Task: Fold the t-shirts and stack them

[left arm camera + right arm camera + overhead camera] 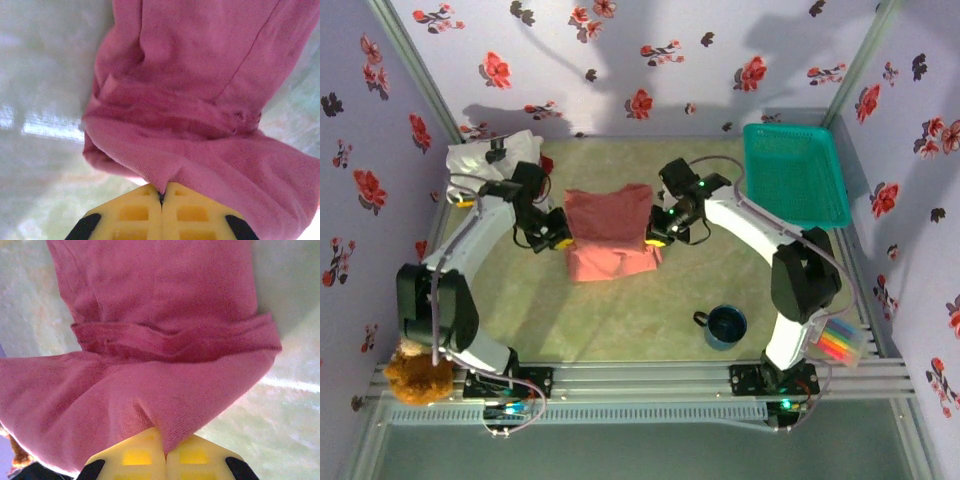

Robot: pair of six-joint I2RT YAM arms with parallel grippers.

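one salmon-pink cloth t-shirt point(610, 215) lay half-folded mid tabletop point(620, 320), left hand point(161, 192) and right hand point(165, 440) each pinched its side edge, one crumpled white t-shirt point(480, 160) back-left, one teal mesh basket point(752, 150), one dark mug point(725, 327)

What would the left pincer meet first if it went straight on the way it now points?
The soft salmon-pink cloth t-shirt. The left pincer is shut on its edge, and its bunched fold lies directly ahead, though depth is hard to judge.
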